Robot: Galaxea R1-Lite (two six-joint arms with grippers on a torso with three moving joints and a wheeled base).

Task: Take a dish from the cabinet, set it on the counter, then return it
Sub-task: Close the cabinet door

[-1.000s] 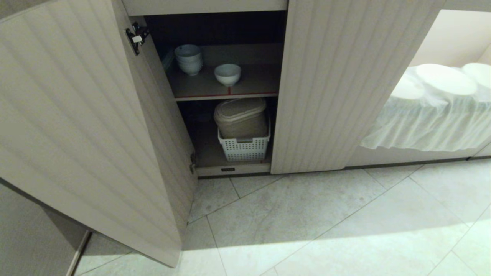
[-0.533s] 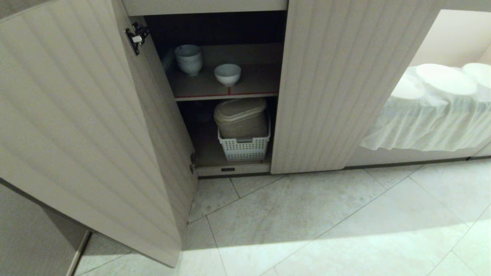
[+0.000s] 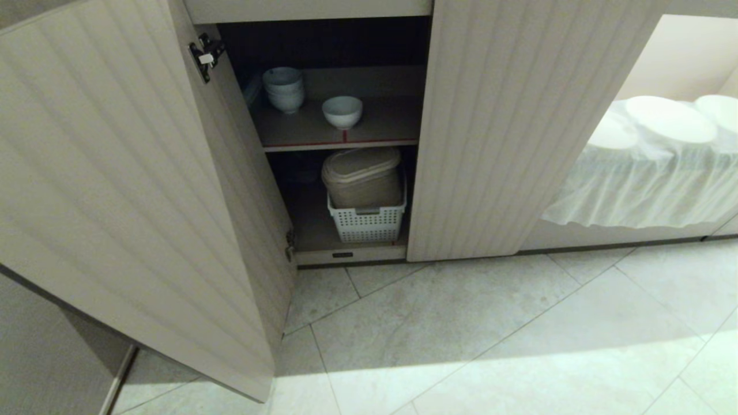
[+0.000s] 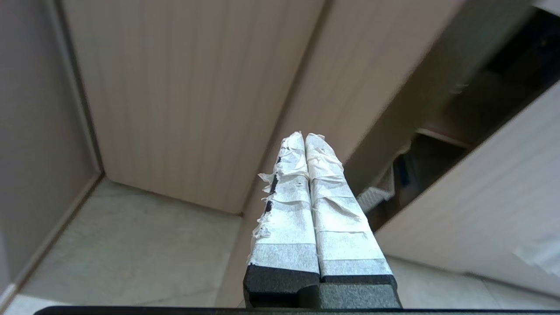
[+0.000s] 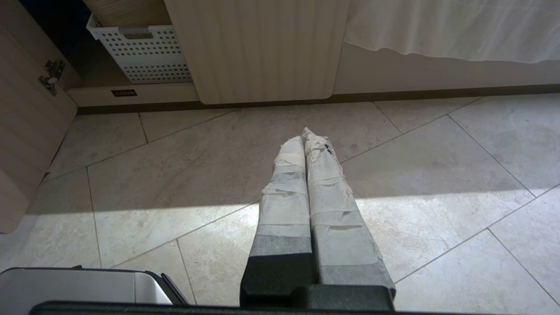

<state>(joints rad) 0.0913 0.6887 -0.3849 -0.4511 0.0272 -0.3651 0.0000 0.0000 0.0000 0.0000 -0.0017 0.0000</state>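
- The cabinet (image 3: 519, 127): matt, fluted beige doors, wood-like.
- The dish (image 3: 342, 110): glossy white, ceramic-looking.
- Basket (image 3: 369, 222): perforated white plastic.
- Floor (image 5: 437, 183) beneath the right claw (image 5: 305, 139): smooth, stone-like tile.
- Both claws, left claw (image 4: 304, 138) too: fingers wrapped in frayed white tape over black.
- Hinge (image 3: 204, 56): metal.

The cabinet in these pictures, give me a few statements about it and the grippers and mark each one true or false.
1. The dish stands alone on the cabinet's upper shelf, apart from the nested bowls. True.
2. The left gripper holds the dish. False: its fingers are shut on nothing, pointing toward the open door.
3. The white basket sits on the lower shelf. True.
4. Both doors are closed. False: the left door stands open.
5. The right gripper is open. False: it is shut, above the floor.
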